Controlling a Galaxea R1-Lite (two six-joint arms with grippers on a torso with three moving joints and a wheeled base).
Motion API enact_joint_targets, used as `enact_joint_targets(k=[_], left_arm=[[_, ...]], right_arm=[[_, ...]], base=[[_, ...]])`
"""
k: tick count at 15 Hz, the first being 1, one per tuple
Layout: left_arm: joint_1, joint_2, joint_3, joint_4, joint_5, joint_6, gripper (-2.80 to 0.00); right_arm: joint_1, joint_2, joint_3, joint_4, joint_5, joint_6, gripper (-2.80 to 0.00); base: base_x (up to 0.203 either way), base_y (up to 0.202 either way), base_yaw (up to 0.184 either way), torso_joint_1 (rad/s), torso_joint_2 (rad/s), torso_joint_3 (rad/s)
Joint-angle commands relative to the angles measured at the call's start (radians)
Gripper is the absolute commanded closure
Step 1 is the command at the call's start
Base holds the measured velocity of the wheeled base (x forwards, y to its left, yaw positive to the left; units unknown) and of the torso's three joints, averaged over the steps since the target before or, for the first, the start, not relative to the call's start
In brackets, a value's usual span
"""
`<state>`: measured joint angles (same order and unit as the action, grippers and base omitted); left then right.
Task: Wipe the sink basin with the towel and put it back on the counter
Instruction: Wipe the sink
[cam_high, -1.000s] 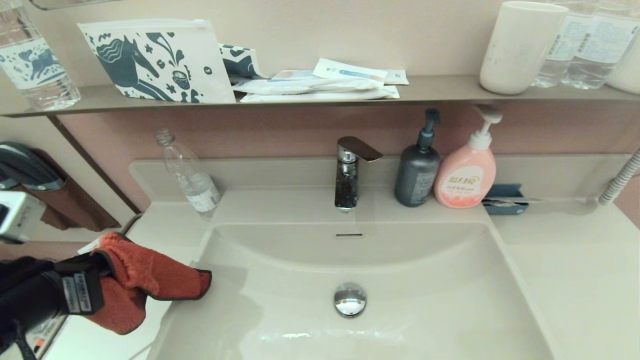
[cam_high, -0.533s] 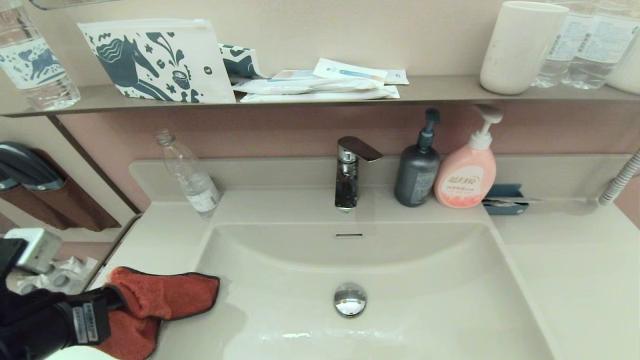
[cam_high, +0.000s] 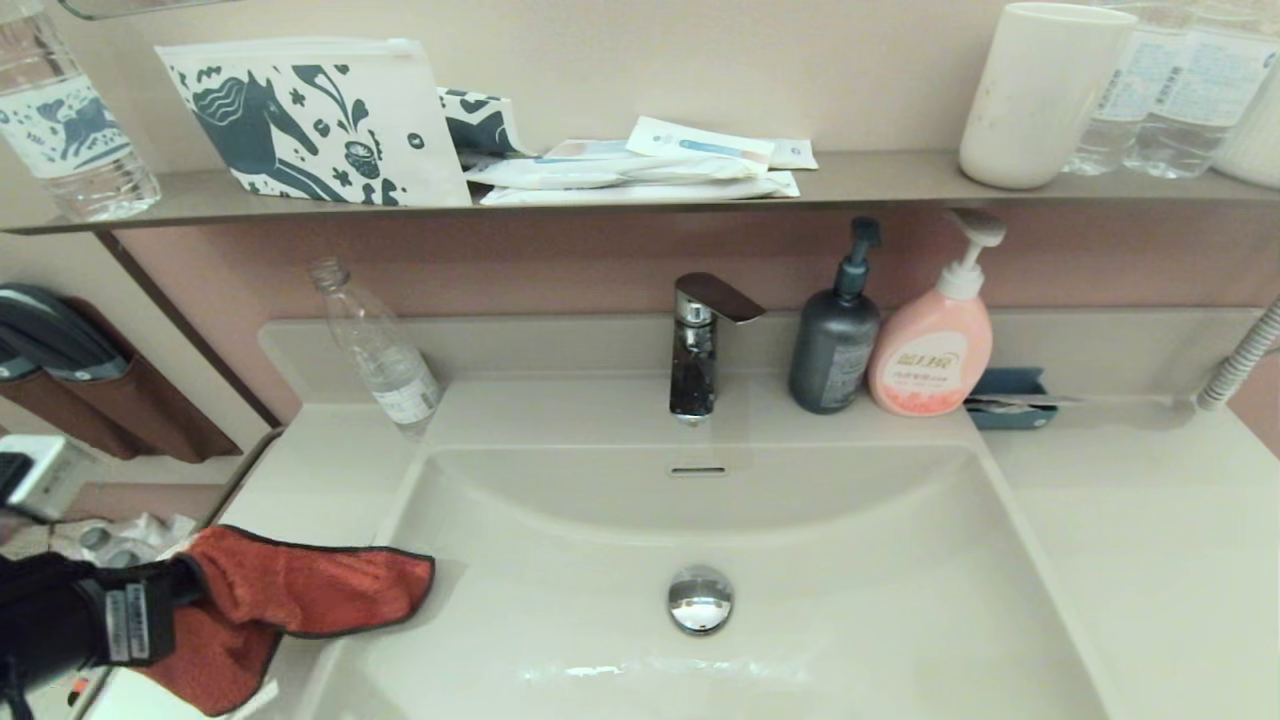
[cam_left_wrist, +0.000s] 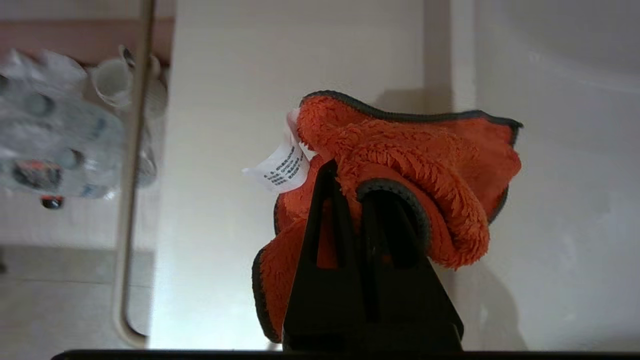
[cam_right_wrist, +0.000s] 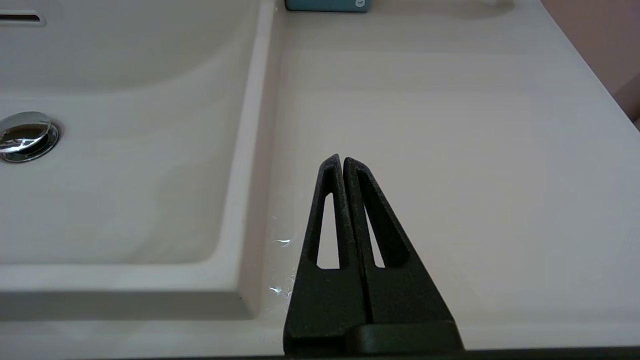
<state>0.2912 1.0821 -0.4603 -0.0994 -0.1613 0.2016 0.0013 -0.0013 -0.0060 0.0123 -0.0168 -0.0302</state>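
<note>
The orange-red towel (cam_high: 310, 595) with dark edging is bunched in my left gripper (cam_high: 195, 590), which is shut on it at the front left of the counter (cam_high: 300, 470). The towel's free end reaches the left rim of the sink basin (cam_high: 850, 560). In the left wrist view the towel (cam_left_wrist: 415, 155) wraps round the black fingers (cam_left_wrist: 325, 220), its white label sticking out, with the counter (cam_left_wrist: 225, 125) beneath; whether it touches the counter I cannot tell. My right gripper (cam_right_wrist: 342, 160) is shut and empty, low over the counter (cam_right_wrist: 450, 125) right of the basin (cam_right_wrist: 125, 190).
A chrome faucet (cam_high: 700, 345), a grey pump bottle (cam_high: 835, 340), a pink pump bottle (cam_high: 935, 345) and a blue holder (cam_high: 1010, 398) stand along the back ledge. A clear plastic bottle (cam_high: 380, 350) leans at the back left. The chrome drain stopper (cam_high: 700, 598) sits mid-basin.
My left gripper has come down and drawn back to the left with the towel still in it. The towel now sits lower, its end spread toward the basin's left rim.
</note>
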Motion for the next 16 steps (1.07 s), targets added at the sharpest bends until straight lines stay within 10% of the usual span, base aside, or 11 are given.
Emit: enact_joint_targets(k=[1,9,16], left_arm=[[0.047,-0.016,-0.088,0.084,-0.015,0.024,0.0],[0.137,-0.073,-0.262,0.298,-0.019,0.062,0.0],[0.07,-0.06,-0.159,0.293,-0.051,0.064,0.0]], right_arm=[[0.0,0.001,0.0,0.0,0.0,0.0,0.0],[0.0,0.001,0.0,0.0,0.0,0.0,0.0],[0.0,0.001,0.0,0.0,0.0,0.0,0.0]], base=[[0.0,0.0,0.0,0.0,0.0,0.0],[0.0,0.0,0.0,0.0,0.0,0.0],[0.0,0.0,0.0,0.0,0.0,0.0]])
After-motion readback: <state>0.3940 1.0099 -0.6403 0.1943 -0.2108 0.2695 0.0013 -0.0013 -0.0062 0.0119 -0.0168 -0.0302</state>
